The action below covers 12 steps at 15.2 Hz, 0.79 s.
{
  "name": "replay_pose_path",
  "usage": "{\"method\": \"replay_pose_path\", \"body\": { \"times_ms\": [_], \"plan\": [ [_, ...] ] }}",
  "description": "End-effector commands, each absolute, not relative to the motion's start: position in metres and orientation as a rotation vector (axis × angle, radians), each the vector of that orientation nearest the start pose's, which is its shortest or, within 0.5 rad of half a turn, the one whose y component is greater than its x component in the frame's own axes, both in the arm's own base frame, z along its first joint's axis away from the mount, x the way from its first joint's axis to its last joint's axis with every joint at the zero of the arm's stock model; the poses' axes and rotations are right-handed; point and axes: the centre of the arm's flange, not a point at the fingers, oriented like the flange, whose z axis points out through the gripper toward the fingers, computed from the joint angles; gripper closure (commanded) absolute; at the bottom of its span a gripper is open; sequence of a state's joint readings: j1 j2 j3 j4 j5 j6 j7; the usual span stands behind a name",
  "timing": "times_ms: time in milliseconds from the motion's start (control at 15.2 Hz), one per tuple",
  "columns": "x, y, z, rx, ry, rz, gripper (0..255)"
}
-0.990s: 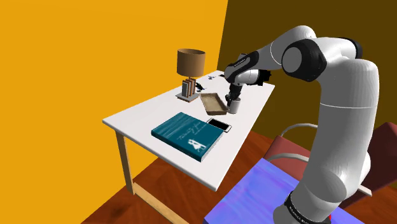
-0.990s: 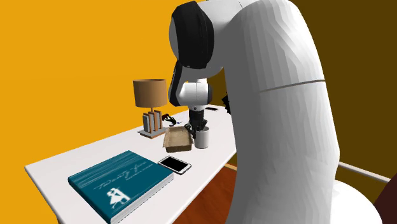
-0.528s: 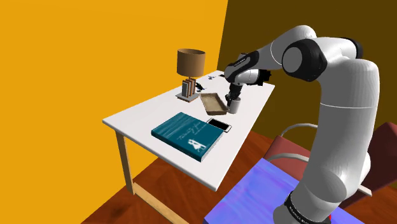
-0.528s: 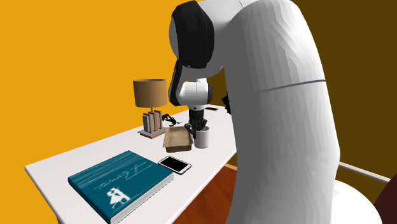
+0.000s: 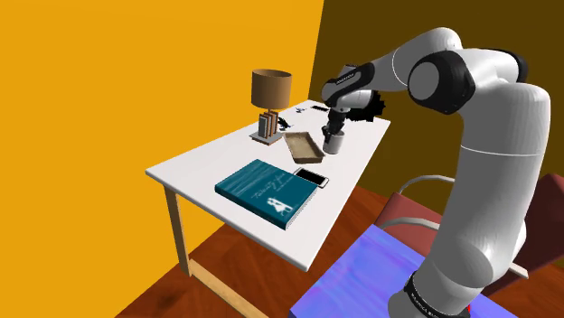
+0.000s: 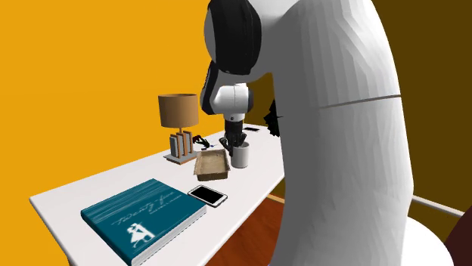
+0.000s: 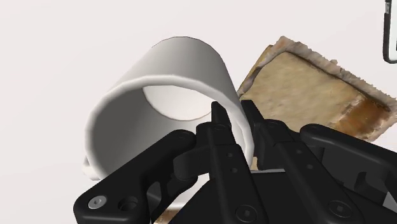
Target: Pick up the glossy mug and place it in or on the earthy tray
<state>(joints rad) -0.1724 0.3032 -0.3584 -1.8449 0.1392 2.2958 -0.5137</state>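
At the table's far end: the white mug [image 5: 334, 142] hangs from the gripper [image 5: 335, 130], upper middle of the shoulder view, just beside the brown tray [image 5: 301, 145].
Claw: clenched on the mug's wall at the rim, with one finger [image 7: 219, 124] inside the cup and the other outside it.
Mug: it looks tilted in the wrist view, mouth open toward the camera, with a stub of handle on the side away from the tray. I cannot tell whether its base is clear of the table [image 5: 194, 167].
Tray: shallow, rough-edged and bare inside. It sits just left of the mug in the shoulder view, near the frame's centre.
Step in hand: judged to be the carry from table to tray. The grasp is made and the placing is not yet done.
Lift: raise the mug enough that its base passes over the tray's raised edge rather than nudging it.
Travel: a short sideways move toward the frame's centre should do. Go slowly, since a pinch on one wall lets the mug swing.
Set-down: bring the base level over the tray's floor and lower until it rests there. Only then release.
Neighbours: the lamp [image 5: 270, 88] stands behind the tray, upper centre. The phone [image 5: 311, 177] and teal book [image 5: 269, 190] lie below it in the frame, so stay between them.
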Motion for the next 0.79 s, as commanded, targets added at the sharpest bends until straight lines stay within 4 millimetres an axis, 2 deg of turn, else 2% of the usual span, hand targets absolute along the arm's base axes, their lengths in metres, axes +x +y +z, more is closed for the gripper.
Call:
{"method": "replay_pose_path", "body": {
  "times_ms": [0, 726],
  "plan": [
    [0.563, -0.308, 0.399, -3.207, 0.123, -0.243, 255],
    [0.563, -0.308, 0.457, -3.207, 0.123, -0.243, 255]
  ]
}}
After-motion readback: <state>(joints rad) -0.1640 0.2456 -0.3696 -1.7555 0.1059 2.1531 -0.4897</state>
